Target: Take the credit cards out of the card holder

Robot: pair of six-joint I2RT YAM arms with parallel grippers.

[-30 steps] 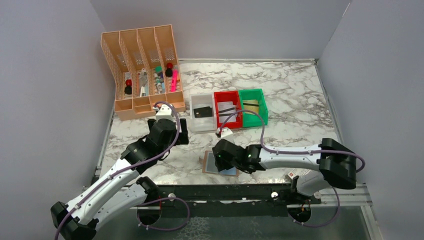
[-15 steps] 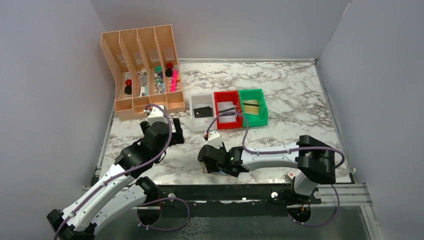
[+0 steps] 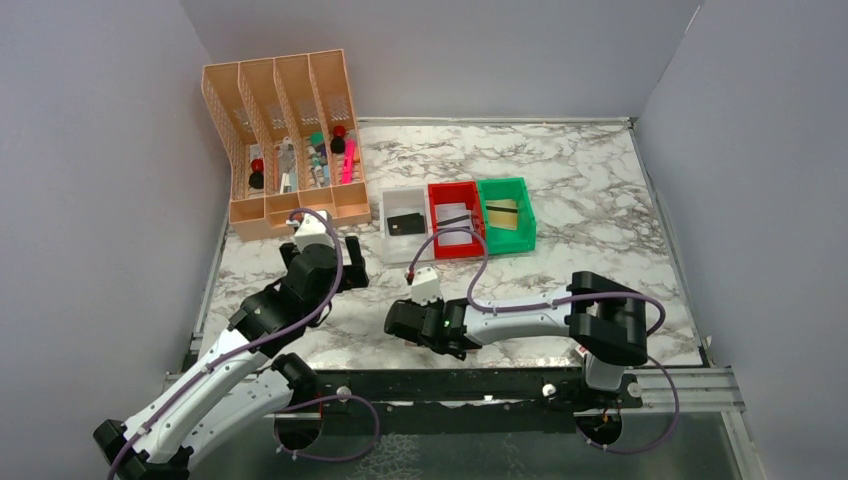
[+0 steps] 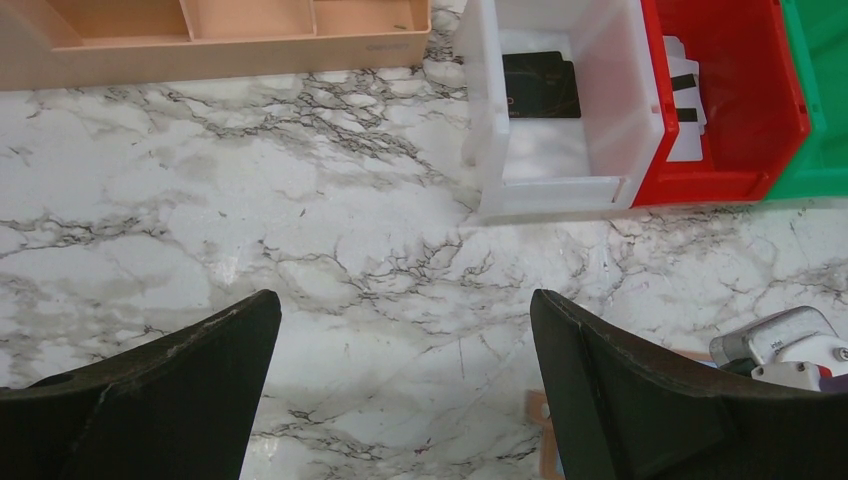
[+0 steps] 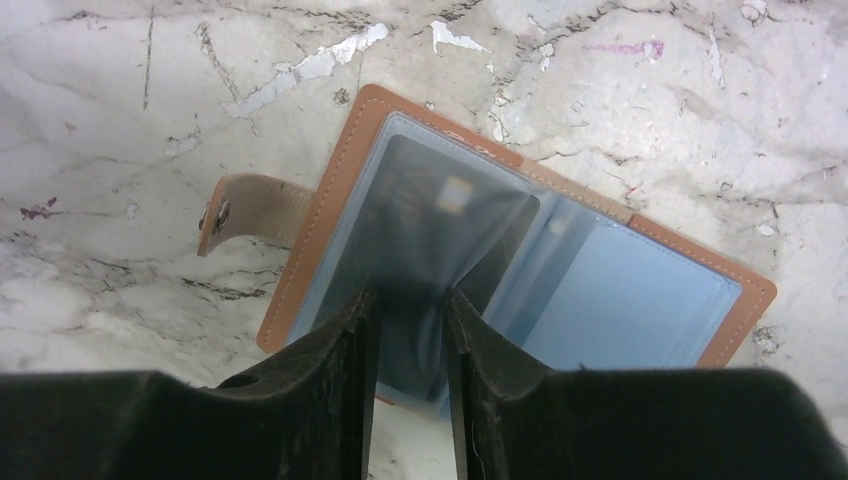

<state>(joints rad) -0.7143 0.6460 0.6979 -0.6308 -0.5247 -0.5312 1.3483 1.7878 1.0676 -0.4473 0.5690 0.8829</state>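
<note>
Looks to us like this one's mostly done. The card holder (image 5: pixel 600 290) lies open flat on the marble at the near edge, about mid-table, right under the right gripper (image 5: pixel 408 310). Its snap strap (image 5: pixel 245 210) is flopped out to the left. We can see one dark card (image 5: pixel 420 210) not out yet, sitting behind a clear sleeve on the left half; the right half looks empty to us, just pale blue pockets.

The right gripper is down to a narrow gap, and we'd say it's pinching the near edge of that clear sleeve leaf, not the card itself. The left gripper (image 4: pixel 405 300) hangs spread wide with nothing in it, over bare table just near of the bins.

Counting cards already out:
- at least two overlapping dark cards (image 4: pixel 540 85) in the white bin (image 4: pixel 485 120);
- pale striped card(s) (image 4: pixel 685 110) in the red bin (image 4: pixel 700 187), maybe two overlapping, we can't tell;
- one tan card (image 3: pixel 503 213) in the green bin (image 4: pixel 815 175).

So that's three bins, one holder, one card left that we can spot. There's also one peach desk organizer (image 3: pixel 245 215) with four slots at the far left.
</note>
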